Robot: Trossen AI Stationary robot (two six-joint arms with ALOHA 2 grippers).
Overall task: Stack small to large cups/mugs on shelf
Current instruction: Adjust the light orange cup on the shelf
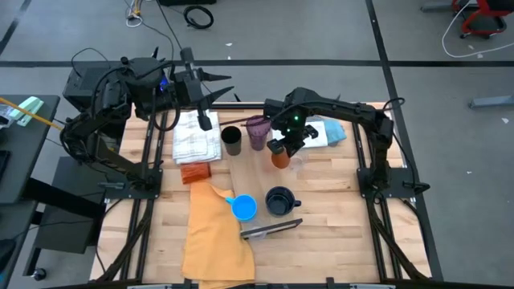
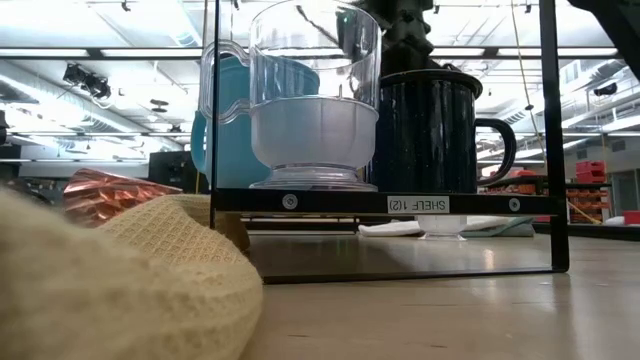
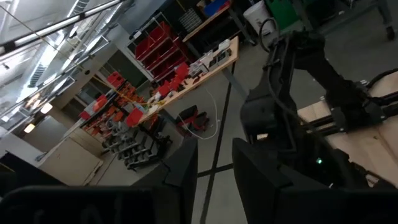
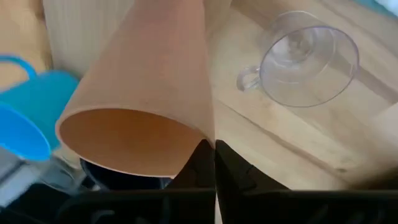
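Peach cup (image 4: 140, 93) pinched at rim by right hand (image 4: 214, 155): keep level, lower gently onto shelf (image 1: 257, 168) beside clear cup (image 4: 308, 59).

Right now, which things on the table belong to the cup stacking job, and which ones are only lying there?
Belong to the job:
peach cup, held by the right gripper
black cup
purple tumbler
blue mug
navy mug
clear cup
shelf

Only lying about:
yellow cloth
white checked cloth
orange folded cloth
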